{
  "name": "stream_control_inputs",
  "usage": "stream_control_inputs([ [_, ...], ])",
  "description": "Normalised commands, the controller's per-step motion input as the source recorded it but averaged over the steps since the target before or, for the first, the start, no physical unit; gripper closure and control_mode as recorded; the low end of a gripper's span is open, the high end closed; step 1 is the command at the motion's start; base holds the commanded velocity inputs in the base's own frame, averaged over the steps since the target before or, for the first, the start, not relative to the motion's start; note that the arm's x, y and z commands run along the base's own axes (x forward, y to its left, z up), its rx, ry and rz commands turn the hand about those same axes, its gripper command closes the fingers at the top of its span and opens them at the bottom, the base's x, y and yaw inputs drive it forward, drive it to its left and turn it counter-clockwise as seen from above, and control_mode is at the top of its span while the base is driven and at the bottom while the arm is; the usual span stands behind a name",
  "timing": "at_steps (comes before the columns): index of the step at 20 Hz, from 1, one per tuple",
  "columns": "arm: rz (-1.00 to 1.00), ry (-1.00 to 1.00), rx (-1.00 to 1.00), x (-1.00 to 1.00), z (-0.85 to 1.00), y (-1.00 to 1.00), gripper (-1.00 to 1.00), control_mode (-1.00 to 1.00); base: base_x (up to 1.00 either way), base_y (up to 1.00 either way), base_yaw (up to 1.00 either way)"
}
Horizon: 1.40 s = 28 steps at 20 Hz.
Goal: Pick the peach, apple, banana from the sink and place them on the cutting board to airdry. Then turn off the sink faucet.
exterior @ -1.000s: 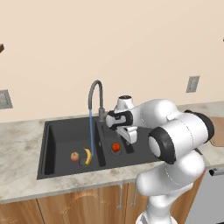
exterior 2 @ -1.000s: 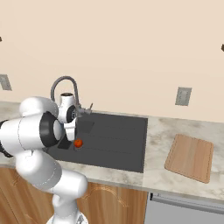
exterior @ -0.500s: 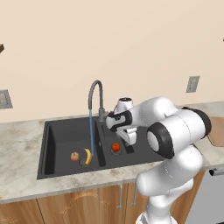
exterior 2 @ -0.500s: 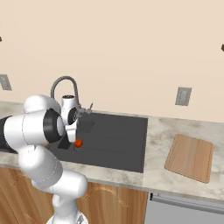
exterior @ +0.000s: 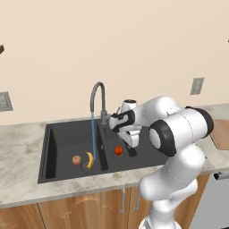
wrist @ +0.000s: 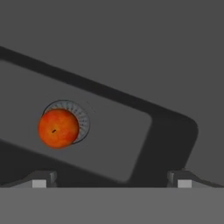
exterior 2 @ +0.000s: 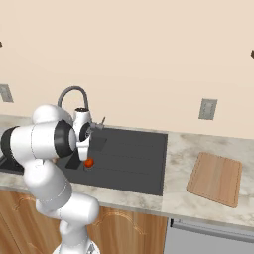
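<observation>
Left base view, items listed from largest to smallest, with handling notes for you.

1. Sink: matte black, set in the counter, large basin to the left, small basin to the right of the divider. You work inside the small basin, so mind its walls as you descend.

2. Cutting board: light wood, on the counter well apart from the sink, on the far side from the faucet. Nothing lies on it yet, so all three fruits are judged outstanding.

3. Sink faucet: dark gooseneck, blue stream running into the large basin. Leave it until the fruit is moved, and keep your wrist off the spout just beside the hand.

4. Gripper: pointing down over the small basin, jaws spread to their widest, holding nothing.

5. Banana: in the large basin, near the stream, just beside a small pale round fruit.

6. Orange-red round fruit: resting on the drain of the small basin. In the hand view it sits off to one side of the fingertips, not between them. Shift the hand until the fruit is centred, then lower straight and close gently across its widest part; a round fruit is likely to roll if one finger touches first.
</observation>
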Motion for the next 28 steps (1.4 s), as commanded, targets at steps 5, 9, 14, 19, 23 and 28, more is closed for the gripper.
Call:
stream_control_inputs([
  [5, 0.00, 0.00, 0.02, 0.08, -0.15, 0.00, -1.00, -1.00, 0.00, 0.00, 0.00],
  [9, 0.00, 0.00, 0.01, 0.17, -0.27, 0.00, -1.00, -1.00, 0.00, 0.00, 0.00],
  [14, 0.00, 0.00, 0.02, 0.11, -0.13, 0.00, -1.00, -1.00, 0.00, 0.00, 0.00],
  [19, 0.00, 0.00, 0.03, 0.10, -0.10, 0.00, -1.00, -1.00, 0.00, 0.00, 0.00],
  [23, 0.00, 0.00, 0.01, 0.16, -0.15, 0.00, -1.00, -1.00, 0.00, 0.00, 0.00],
  [28, 0.00, 0.00, 0.01, 0.17, -0.19, 0.00, -1.00, -1.00, 0.00, 0.00, 0.00],
])
